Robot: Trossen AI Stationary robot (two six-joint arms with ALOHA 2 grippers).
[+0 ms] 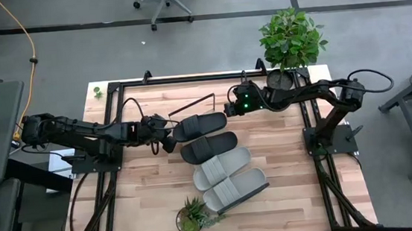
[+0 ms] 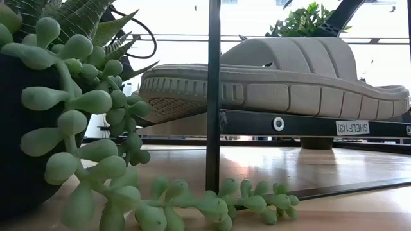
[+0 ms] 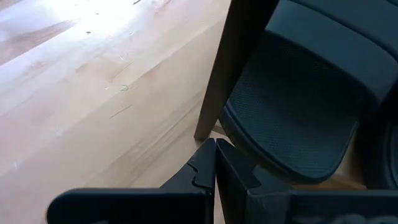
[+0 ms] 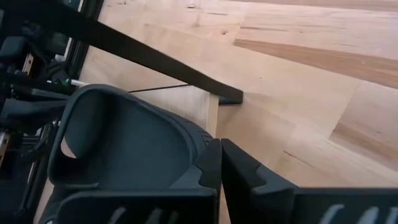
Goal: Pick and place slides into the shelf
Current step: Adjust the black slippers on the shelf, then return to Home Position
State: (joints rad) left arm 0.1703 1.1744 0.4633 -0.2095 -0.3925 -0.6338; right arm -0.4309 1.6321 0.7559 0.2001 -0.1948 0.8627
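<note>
Four slides lie side by side in a slanted row in the high view: a black one (image 1: 199,125) farthest, a second black one (image 1: 209,147), then two light grey ones (image 1: 222,166) (image 1: 236,189). They sit on the shelf, whose thin black rod frame (image 1: 192,105) shows beyond them; its light board (image 4: 196,102) shows under the far black slide (image 4: 124,137). My left gripper (image 1: 169,138) is shut at that slide's left end (image 3: 298,118). My right gripper (image 1: 229,107) is shut at its right end. In the low view a grey slide (image 2: 282,77) rests on the shelf's black rail (image 2: 308,123). My left gripper (image 3: 215,163) slants down low beside the far black slide's rounded end (image 3: 261,163), coming from the table's left; whether a finger touches it, I cannot tell. My right gripper (image 4: 219,158) comes from the table's right, slanting down, one finger (image 4: 210,163) against the slide's rim (image 4: 200,138). The slide lies flat on the board.
A leafy potted plant (image 1: 291,39) stands at the table's far right. A succulent in a pot (image 1: 192,218) stands at the near edge and fills the left of the low view (image 2: 70,102). Black rig frames (image 1: 111,139) (image 1: 316,132) run along both table sides. A shelf rod (image 3: 231,62) rises by the left gripper.
</note>
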